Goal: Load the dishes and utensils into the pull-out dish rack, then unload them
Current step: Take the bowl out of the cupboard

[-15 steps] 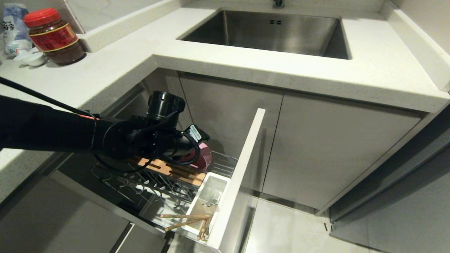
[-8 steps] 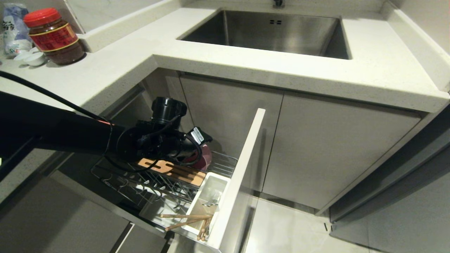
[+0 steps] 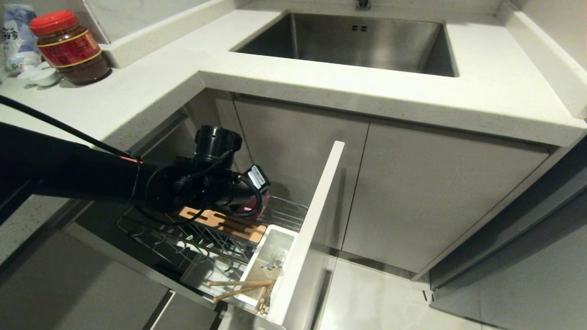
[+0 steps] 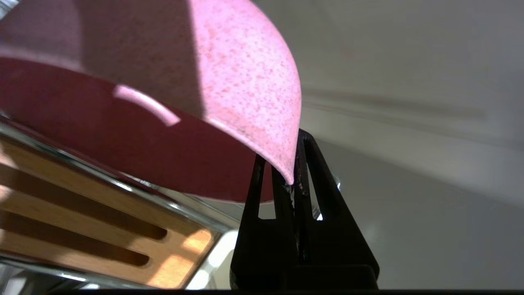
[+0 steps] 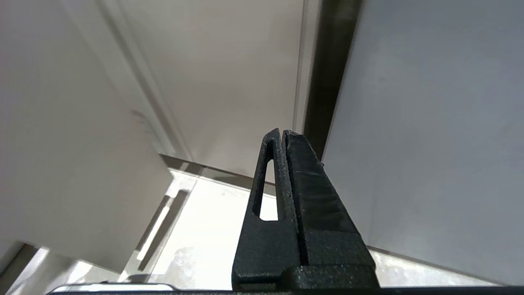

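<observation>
Under the worktop, in the pull-out dish rack, left pincer clenched on pink bowl rim; rigid, light, likely slippery at this thin edge.

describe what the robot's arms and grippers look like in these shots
The left arm is matte black, with a thin black cable running along it, an orange-red band at a joint, a round black cylinder on the wrist and a small white label. The left gripper and right gripper both have black, tapering, rough-textured fingers with slot-shaped cutouts.
</observation>
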You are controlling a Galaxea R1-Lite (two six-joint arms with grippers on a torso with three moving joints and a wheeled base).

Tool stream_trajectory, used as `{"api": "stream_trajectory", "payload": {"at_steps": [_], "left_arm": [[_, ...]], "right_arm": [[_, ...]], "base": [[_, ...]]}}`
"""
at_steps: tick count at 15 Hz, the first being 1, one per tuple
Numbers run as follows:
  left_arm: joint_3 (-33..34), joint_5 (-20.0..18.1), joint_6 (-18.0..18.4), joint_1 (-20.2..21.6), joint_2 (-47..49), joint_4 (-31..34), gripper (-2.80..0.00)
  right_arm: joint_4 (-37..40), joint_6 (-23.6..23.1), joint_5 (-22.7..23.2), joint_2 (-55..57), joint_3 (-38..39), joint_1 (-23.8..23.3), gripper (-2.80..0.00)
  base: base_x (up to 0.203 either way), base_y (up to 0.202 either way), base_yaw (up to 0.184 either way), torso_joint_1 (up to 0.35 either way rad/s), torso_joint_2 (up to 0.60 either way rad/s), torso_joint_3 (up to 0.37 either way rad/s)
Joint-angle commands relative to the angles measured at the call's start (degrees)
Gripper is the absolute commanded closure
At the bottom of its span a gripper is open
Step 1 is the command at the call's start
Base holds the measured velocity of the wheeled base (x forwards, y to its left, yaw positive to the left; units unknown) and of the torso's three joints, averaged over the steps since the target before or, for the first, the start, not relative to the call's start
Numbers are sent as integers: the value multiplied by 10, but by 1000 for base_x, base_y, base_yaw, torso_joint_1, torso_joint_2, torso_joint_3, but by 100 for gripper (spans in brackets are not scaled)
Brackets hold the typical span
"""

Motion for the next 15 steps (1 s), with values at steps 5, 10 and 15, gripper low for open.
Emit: {"api": "stream_trajectory", "payload": {"at_steps": [5,10,15], "left_arm": [[12,2,-3,-22,-59,0,0],[12,3,-6,-47,-171,1,0],[-24,18,-7,-112,-360,66,0]], "right_arm": [[-1,0,0,0,15,-1,0],[0,0,0,0,15,-1,0],[-1,0,0,0,15,-1,0]], "base": [[0,0,0,0,0,0],[0,0,0,0,0,0],[0,0,0,0,0,0]]}}
